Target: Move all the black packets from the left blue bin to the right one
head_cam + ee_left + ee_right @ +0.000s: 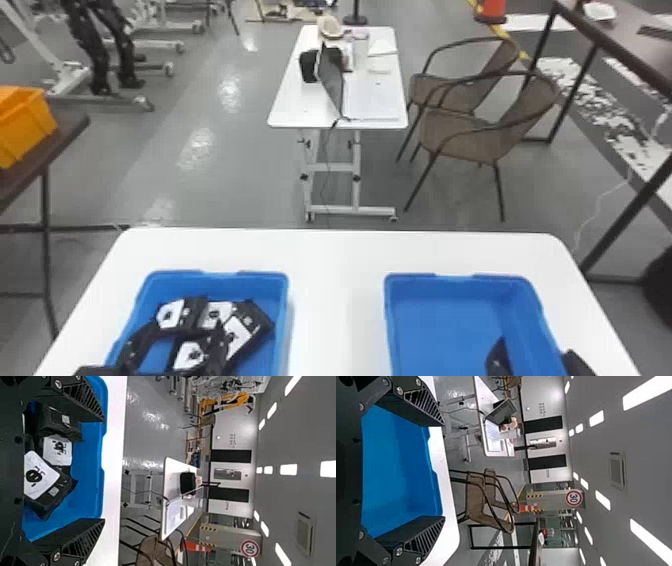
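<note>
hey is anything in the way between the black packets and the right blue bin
Just the facing walls of the left blue bin and right blue bin; nothing visible stands on the white table between them.

Light is being thrown back in soft patches by the smooth, glossy grey floor [200, 150]. A smooth white finish is being shown by the tabletop [335, 260]. The left blue bin [220, 286] and the right blue bin [440, 320] are being marked out by smooth plastic with a faint sheen. The dark, creased surface of the black packets [257, 312] is being broken up by flat white labels [240, 336]. Matt black, ribbed fingers are being carried by the left end effector [97, 371] and the right end effector [537, 360], pinned by shiny metal screws [399, 551].
</note>
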`<state>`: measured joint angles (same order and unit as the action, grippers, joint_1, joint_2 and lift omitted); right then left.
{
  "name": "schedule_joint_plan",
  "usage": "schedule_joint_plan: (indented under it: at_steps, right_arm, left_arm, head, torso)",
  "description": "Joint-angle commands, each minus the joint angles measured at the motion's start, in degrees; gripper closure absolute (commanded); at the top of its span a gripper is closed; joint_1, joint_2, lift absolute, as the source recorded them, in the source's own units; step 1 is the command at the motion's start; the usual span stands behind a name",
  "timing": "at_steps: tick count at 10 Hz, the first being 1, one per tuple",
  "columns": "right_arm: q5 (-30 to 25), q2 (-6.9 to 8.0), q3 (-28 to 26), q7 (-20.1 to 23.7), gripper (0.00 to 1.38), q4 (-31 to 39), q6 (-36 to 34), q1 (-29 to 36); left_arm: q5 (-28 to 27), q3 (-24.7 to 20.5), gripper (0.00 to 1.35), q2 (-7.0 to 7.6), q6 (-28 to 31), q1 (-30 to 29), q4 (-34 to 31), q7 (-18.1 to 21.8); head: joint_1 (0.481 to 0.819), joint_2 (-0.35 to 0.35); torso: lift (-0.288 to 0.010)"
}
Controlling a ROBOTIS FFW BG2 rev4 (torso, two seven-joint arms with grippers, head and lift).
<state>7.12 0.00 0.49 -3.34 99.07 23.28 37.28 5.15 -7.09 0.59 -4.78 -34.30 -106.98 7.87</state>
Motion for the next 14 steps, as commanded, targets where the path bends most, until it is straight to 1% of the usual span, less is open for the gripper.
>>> schedule_joint_plan:
  at_steps: [1,3,4,5,7,8,9,10,11,13,14]
  right_arm:
    - [0.53,0.05,0.12,0.00,0.18,-0.28,-0.08,-0.01]
    - [1.23,0.05,1.00,0.00,0.18,-0.72,-0.08,-0.54]
    - [1.41,0.05,1.44,0.00,0.18,-0.90,-0.16,-0.89]
    - [1.41,0.05,1.53,0.00,0.18,-0.90,-0.43,-0.98]
    - [1.41,0.05,1.88,0.00,0.18,-1.25,-0.69,-1.68]
    - [1.58,0.05,2.15,0.00,0.18,-1.51,-0.69,-1.94]
    - [1.93,0.05,2.67,0.00,0.18,-1.86,-0.69,-2.38]
    - [2.29,-0.18,3.11,0.00,0.18,-2.21,-0.78,-2.82]
    - [2.37,-0.18,3.11,0.00,0.18,-2.21,-0.78,-2.91]
    - [2.55,-0.26,3.20,0.00,0.18,-2.39,-0.96,-3.09]
    - [2.90,-0.18,3.29,0.00,0.18,-2.48,-0.96,-3.09]
  left_arm:
    - [-3.04,-3.46,0.13,-0.73,6.89,2.31,-0.07,4.79]
    - [-10.25,-6.71,0.13,-0.73,15.76,6.62,0.02,11.21]
    - [-14.55,-8.29,0.13,-0.73,19.63,9.08,0.37,14.90]
    - [-17.28,-9.44,0.13,-0.73,22.00,11.62,1.77,18.76]
    - [-22.29,-9.79,0.13,-0.73,26.05,16.99,6.34,25.27]
    - [-23.52,-9.79,0.13,-0.59,25.78,20.77,11.00,30.37]
    - [-25.80,-9.26,0.13,0.03,25.61,23.49,13.90,33.88]
    - [-28.09,-8.47,0.13,0.38,27.19,25.16,14.87,34.67]
    - [-28.88,-8.38,0.13,0.65,29.91,27.36,17.07,37.13]
    - [-33.10,-6.27,0.13,1.79,34.57,29.73,17.42,40.74]
    - [-35.03,-4.78,0.13,2.32,37.47,30.61,17.95,41.53]
  head:
    - [0.695,0.035]
    - [0.695,0.046]
    - [0.695,0.064]
    - [0.695,0.085]
    - [0.695,0.105]
    - [0.695,0.107]
    - [0.695,0.091]
    - [0.695,0.077]
    - [0.695,0.077]
    - [0.695,0.071]
    - [0.695,0.069]
  torso:
    - [0.000]
    - [0.000]
    - [0.000]
    - [0.000]
    - [0.000]
    - [0.000]
    - [0.000]
    - [0.000]
    - [0.000]
    - [0.000]
    - [0.000]
